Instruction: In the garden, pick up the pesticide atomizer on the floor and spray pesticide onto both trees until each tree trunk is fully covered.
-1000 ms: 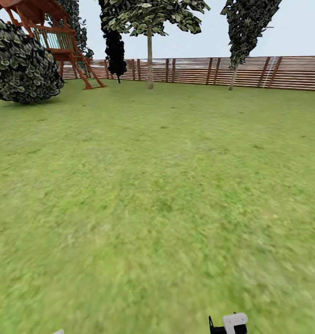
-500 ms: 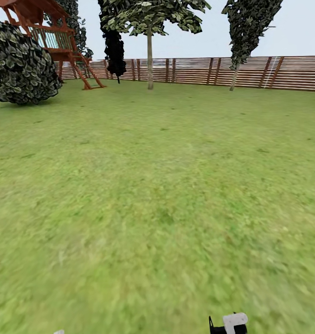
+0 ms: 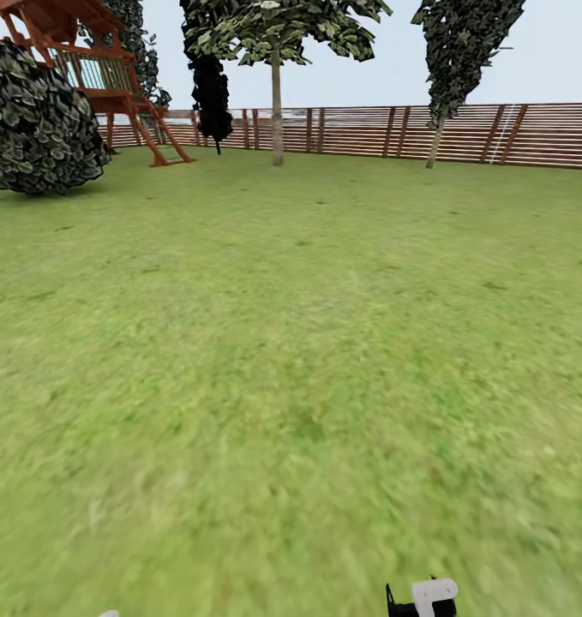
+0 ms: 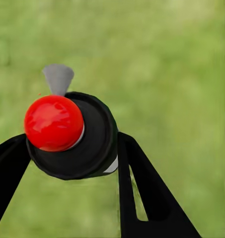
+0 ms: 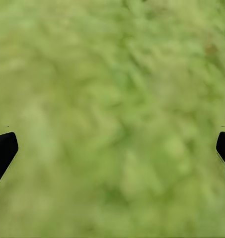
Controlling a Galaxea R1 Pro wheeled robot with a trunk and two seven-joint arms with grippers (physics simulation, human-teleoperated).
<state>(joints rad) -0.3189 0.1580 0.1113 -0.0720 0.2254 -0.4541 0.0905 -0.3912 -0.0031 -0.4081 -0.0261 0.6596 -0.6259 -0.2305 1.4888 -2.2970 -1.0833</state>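
My left gripper (image 4: 72, 144) is shut on the pesticide atomizer (image 4: 87, 144), a round black body seen end-on with a glossy red knob and a small grey nozzle. Blurred grass floor (image 4: 182, 74) lies beyond it. My right gripper (image 5: 112, 148) is open, its black fingertips (image 5: 3, 151) at the picture's edges with only grass between them. In the head view two trees stand far off by the fence, with pale trunks: one (image 3: 277, 111) at centre, the other (image 3: 434, 144) to the right, slim and leaning. A piece of my right arm (image 3: 423, 597) pokes in at the bottom edge.
Open lawn (image 3: 291, 343) stretches to a brown slat fence (image 3: 359, 130). A big round bush (image 3: 38, 120) and a red-brown wooden playset (image 3: 111, 77) stand at the far left. A dark narrow tree (image 3: 211, 94) hangs beside the centre tree.
The whole head view has shifted a little, with the bush sliding left, so the camera has moved. The arm piece at the bottom keeps its place.
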